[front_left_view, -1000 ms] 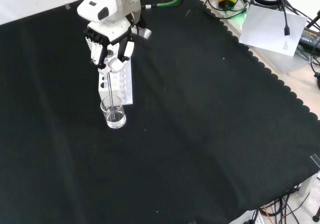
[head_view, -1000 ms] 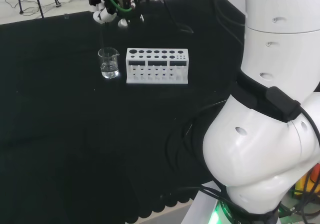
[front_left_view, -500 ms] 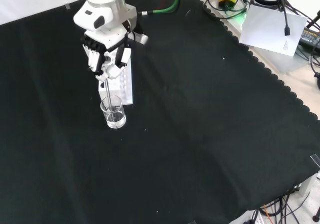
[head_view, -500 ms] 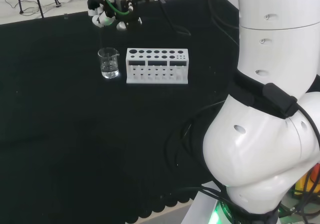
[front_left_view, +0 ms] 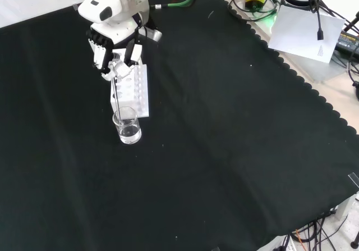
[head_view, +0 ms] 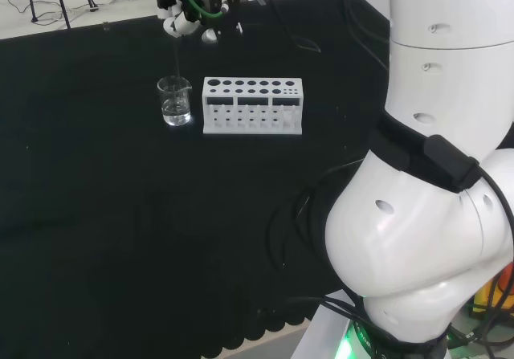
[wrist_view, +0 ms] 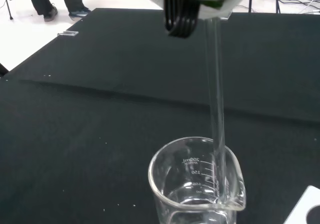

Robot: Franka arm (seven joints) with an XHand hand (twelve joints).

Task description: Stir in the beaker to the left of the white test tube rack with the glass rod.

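In the front view, the beaker [front_left_view: 127, 126] stands nearest on the black worktop [front_left_view: 235, 150], just clear of the white test tube rack [front_left_view: 133, 92] behind. The glass rod [front_left_view: 117, 96] dips inside for stirring, pinched above by the robot hand [front_left_view: 115, 43].

The white arm reaches across the bench toward its far edge in the head view, its hand [front_left_view: 115, 43] hanging palm-down with fingers [front_left_view: 120, 68] curled and pinched around the top of a glass rod [front_left_view: 117, 96] held upright.
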